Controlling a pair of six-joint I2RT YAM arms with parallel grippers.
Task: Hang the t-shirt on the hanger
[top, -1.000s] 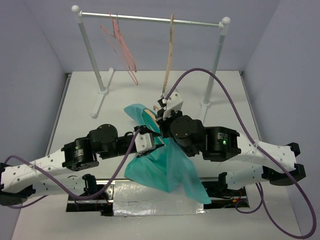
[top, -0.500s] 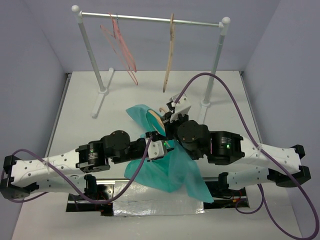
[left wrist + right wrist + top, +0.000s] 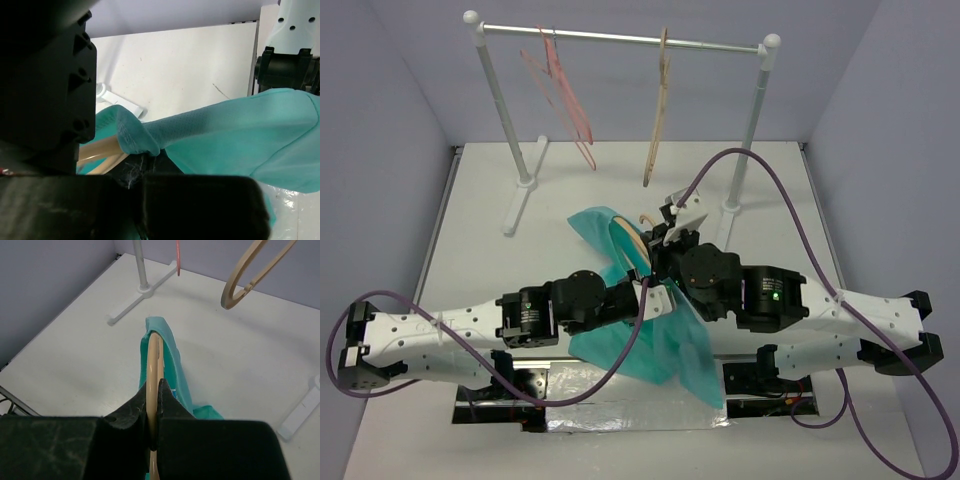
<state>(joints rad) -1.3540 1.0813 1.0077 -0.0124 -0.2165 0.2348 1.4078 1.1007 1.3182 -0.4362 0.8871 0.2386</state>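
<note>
The teal t-shirt lies crumpled between the two arms, and its far part is draped over one end of the cream hanger. My right gripper is shut on the hanger; the right wrist view shows the hanger edge-on between the jaws of the right gripper, with teal cloth over its far end. My left gripper is next to the right one and shut on a fold of the t-shirt. In the left wrist view the cloth bunches at the left gripper, beside the hanger's bars.
A clothes rack with a metal rail stands at the back of the table. Thin pink hangers and a darker tan hanger hang on it. Its feet rest on the table. The tan hanger hangs just beyond the right gripper.
My left arm has moved right and down, and its gripper has closed on the cloth beside the right gripper. The right gripper has shifted slightly right with the hanger.
</note>
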